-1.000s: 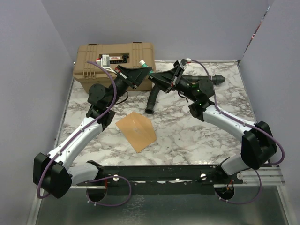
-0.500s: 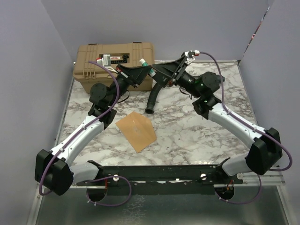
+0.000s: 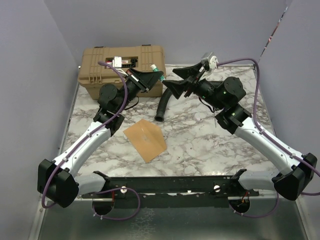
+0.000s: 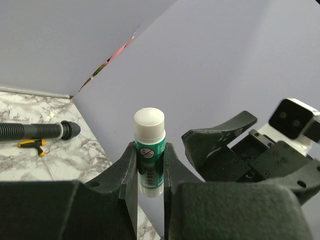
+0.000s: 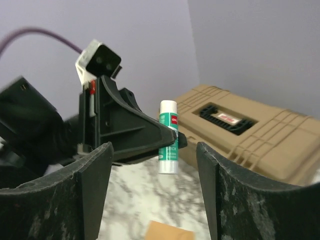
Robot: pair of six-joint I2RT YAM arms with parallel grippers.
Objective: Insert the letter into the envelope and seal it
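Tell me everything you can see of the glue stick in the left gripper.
The glue stick is a small cylinder: white cap on, green printed label with a red patch, white base. It looks like plastic. It stands upright in both wrist views, held clear of the table, clamped at its middle between the left gripper's two black fingers. Nothing else touches it; the open right gripper faces it, apart.

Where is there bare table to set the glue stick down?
Bare marble between the envelope and the right arm. Crowded at the back: toolbox, hose, left gripper holding the glue stick, right gripper open beside it.
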